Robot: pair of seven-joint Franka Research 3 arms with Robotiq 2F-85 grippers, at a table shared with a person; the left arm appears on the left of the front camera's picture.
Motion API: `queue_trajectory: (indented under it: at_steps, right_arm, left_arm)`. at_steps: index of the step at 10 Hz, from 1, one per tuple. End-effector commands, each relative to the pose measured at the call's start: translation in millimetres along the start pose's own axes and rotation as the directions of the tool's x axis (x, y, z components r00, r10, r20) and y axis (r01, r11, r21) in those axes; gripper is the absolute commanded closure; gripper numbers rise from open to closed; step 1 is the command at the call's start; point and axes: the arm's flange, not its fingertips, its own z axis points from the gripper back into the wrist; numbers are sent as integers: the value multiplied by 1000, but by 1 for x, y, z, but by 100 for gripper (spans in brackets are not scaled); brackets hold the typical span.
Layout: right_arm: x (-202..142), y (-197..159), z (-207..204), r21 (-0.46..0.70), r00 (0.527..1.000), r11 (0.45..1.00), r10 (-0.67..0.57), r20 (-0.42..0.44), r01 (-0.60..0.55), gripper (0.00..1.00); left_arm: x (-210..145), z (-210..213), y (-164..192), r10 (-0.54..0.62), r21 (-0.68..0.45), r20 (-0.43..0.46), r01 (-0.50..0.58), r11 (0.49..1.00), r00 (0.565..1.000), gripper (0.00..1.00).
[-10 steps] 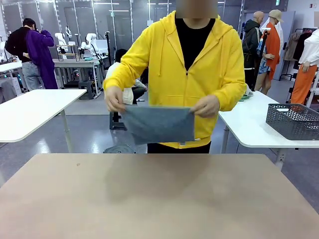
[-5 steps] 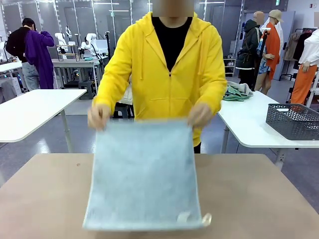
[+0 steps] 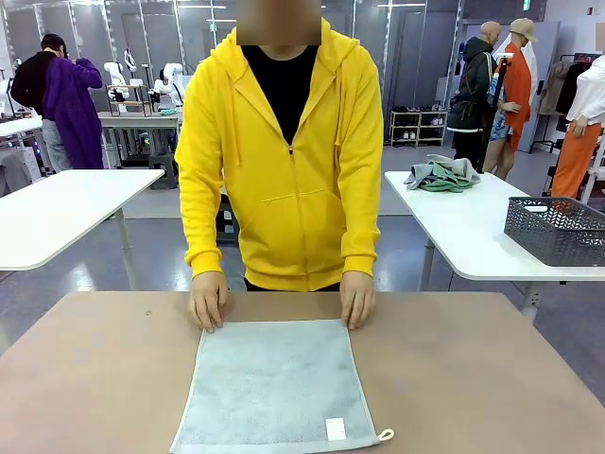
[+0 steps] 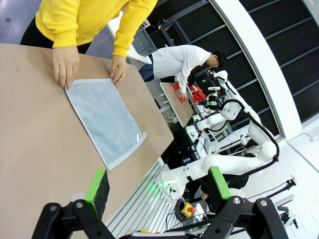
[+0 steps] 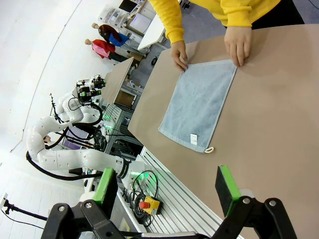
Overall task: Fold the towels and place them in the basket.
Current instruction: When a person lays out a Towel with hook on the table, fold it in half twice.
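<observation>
Grey-blue towel (image 3: pixel 276 383) flat on table (image 3: pixel 95 378); person's hands (image 3: pixel 207 303) pin its far corners. Bare tabletop both sides of towel. Basket (image 3: pixel 556 229) well right of towel, contents hidden. Left gripper (image 4: pixel 157 182), right gripper (image 5: pixel 167 185): jaws apart, empty.

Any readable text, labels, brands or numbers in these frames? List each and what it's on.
No text here can be read.
white label at the near edge of the grey-blue towel: any print is too small to read.
</observation>
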Motion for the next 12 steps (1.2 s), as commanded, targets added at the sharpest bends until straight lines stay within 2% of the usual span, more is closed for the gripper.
queue_trajectory:
  at_steps: [1,12]
  right_arm:
    - [0,0,1,4,1000,1000,14,2,-14,0]
    - [0,0,1,4,1000,1000,14,2,-14,0]
  left_arm:
    - [0,1,0,-5,-16,0,5,1000,1000,0]
    - [0,1,0,-5,-16,0,5,1000,1000,0]
